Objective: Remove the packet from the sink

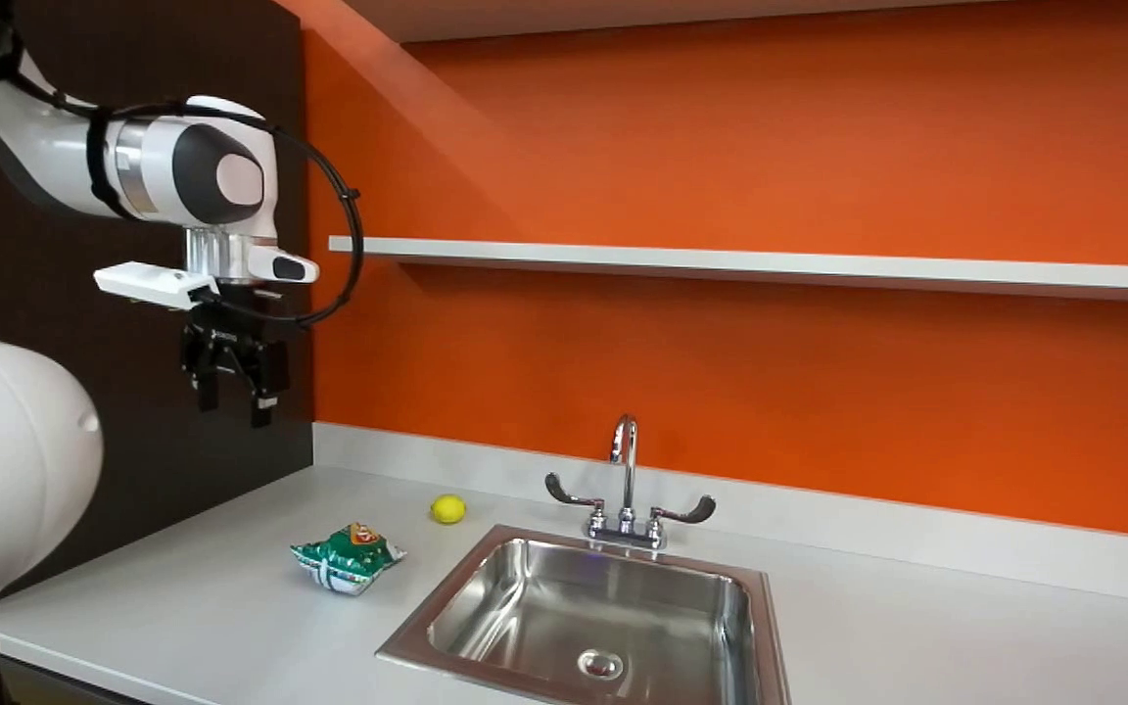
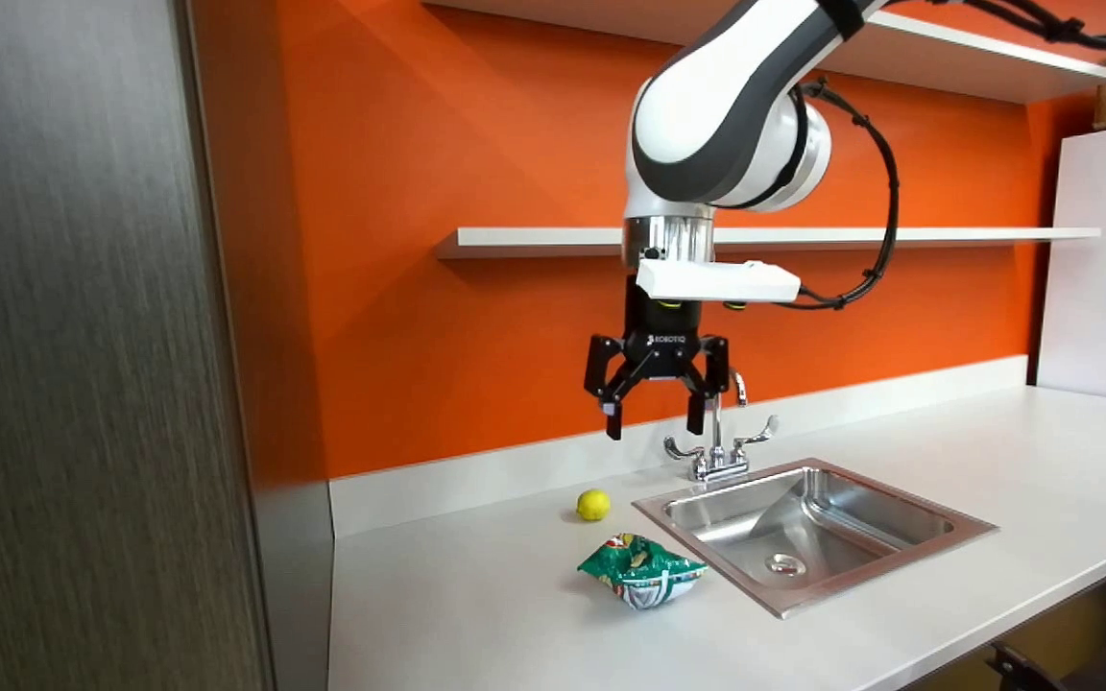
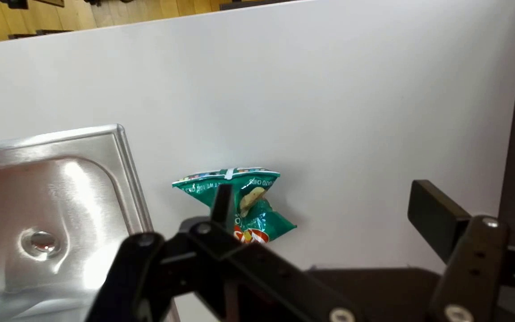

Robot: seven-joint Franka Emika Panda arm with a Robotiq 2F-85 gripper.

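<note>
Your hand [image 2: 655, 430] is spread, empty; packet [image 2: 644, 568] left of sink [image 2: 776, 593] looks light, slick, crushable, so pinch its near edge [image 3: 230, 173].

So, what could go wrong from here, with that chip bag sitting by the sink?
The open claw might crush the puffy potato chip bag by gripping too hard. A bump could nudge that bag into the sink beside it. The round, lemon-like ball nearby could roll away if knocked.

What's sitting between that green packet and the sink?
Nothing but bare countertop lies between the packet and the sink, shown in an exterior view.
</note>
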